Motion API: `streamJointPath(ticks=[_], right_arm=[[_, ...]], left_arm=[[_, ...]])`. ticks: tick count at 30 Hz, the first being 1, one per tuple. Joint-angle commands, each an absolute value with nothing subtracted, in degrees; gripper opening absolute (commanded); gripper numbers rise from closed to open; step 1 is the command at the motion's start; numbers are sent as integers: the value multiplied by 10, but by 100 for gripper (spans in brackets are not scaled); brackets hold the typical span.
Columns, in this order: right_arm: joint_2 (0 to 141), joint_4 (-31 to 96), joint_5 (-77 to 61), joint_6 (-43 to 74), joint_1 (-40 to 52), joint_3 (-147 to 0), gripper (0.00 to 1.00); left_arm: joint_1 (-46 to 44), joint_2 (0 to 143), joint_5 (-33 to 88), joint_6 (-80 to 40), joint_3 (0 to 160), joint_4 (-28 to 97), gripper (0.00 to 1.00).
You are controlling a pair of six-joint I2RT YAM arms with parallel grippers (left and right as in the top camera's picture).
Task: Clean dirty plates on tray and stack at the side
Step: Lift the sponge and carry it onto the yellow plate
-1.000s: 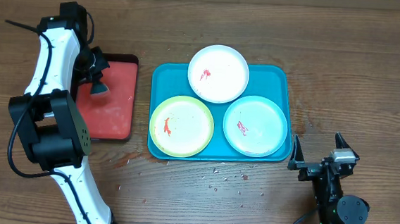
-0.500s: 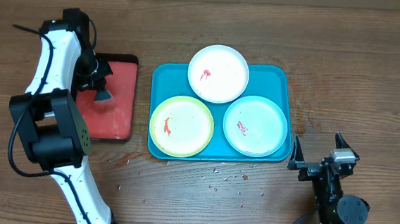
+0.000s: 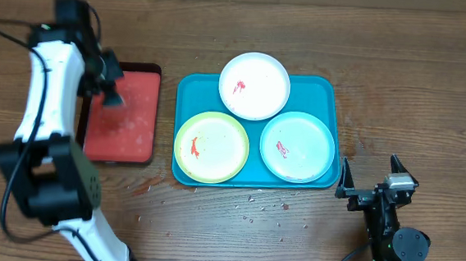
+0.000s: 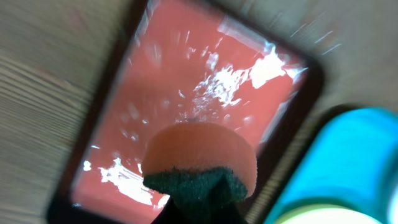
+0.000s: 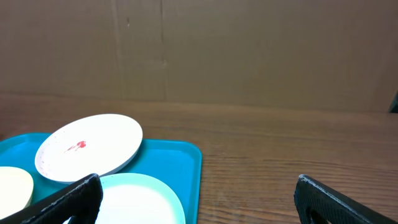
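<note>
So, left gripper [image 3: 109, 91] clamped on sponge [image 4: 200, 155], now lifted off red tray [image 3: 134, 132]. Wiping next, probably. Three dirty plates [image 3: 211, 147] wait on blue tray [image 3: 318, 91] to its right; right gripper [image 3: 371, 176] apart, idle.

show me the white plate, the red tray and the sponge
white plate [image 3: 261, 87], overhead view, clean centre right of the smear
red tray [image 3: 122, 131], overhead view, bare lower floor
sponge [image 4: 199, 152], left wrist view, orange top face

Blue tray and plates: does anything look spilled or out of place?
The white plate overhangs the far rim of the tray instead of lying inside. Small crumbs are scattered on the table in front of it.
</note>
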State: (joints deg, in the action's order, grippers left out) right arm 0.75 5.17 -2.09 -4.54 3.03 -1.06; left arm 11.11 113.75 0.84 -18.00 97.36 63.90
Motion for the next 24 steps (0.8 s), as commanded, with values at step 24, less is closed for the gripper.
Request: streamJointPath(ticks=[24], right_arm=[[4, 48, -15, -43, 30, -5, 100]], left_arm=[[81, 1173, 20, -196, 971, 664, 4]])
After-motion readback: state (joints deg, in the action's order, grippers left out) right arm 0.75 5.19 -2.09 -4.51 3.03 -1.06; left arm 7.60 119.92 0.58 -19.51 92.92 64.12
